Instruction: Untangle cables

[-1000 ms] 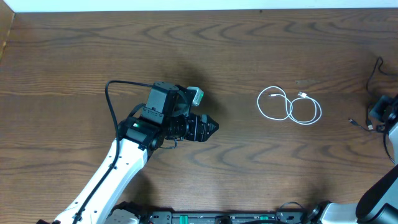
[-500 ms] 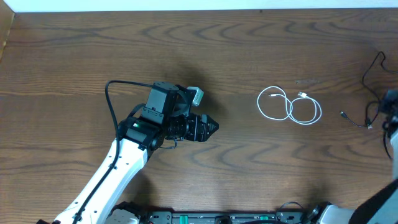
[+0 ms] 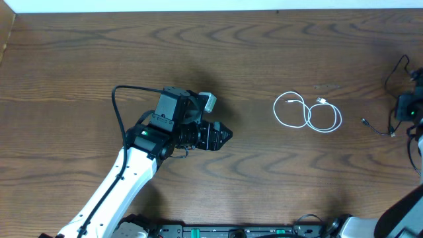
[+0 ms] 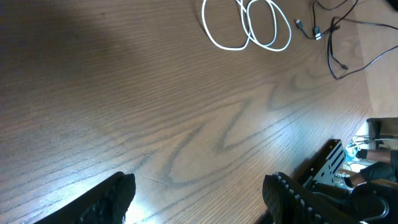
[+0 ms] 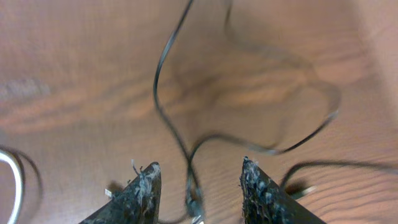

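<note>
I see the left gripper (image 4: 199,186) jaws wide and empty over the table (image 3: 198,53). The right gripper (image 5: 199,165) jaws stand parted well above the black cable (image 5: 155,90) at the right edge. The white cable (image 3: 308,112) lies in 2 loops mid-table, apart.

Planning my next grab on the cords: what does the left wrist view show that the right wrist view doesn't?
Only the left wrist: the white cable's two loops, cut off by the top edge, and the left fingers, wide apart above the table. Only the right wrist: the right fingers, apart, with the black cable running well below them. Both: the black cable and the wooden table.
</note>
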You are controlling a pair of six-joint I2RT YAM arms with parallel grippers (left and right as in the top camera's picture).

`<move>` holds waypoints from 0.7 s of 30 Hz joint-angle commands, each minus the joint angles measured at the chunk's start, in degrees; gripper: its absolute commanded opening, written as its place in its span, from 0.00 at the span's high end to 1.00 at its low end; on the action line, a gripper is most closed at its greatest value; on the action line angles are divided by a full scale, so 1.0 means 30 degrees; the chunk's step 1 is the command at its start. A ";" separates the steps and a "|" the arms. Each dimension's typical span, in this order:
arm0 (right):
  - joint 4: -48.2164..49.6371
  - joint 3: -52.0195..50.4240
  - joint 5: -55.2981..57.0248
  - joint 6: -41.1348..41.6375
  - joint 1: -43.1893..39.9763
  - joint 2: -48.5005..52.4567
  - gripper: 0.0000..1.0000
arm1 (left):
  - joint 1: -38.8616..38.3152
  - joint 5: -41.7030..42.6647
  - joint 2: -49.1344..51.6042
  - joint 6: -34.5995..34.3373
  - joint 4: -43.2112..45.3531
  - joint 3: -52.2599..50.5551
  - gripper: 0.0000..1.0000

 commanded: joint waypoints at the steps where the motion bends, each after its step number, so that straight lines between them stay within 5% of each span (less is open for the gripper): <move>1: -0.0255 -0.0262 0.1027 -0.0255 0.0146 0.1195 0.60 | -0.0022 -0.0175 0.0124 0.0255 -0.0073 0.0291 0.29; 15: 0.0583 -0.0262 0.2113 -0.1581 -0.0015 0.3359 0.60 | -0.0022 -0.0175 0.0124 0.0248 -0.0066 0.0291 0.29; 21: 0.1610 -0.0255 0.1275 -0.1581 0.0000 0.3687 0.99 | -0.0022 -0.0175 0.0124 0.0248 -0.0066 0.0291 0.30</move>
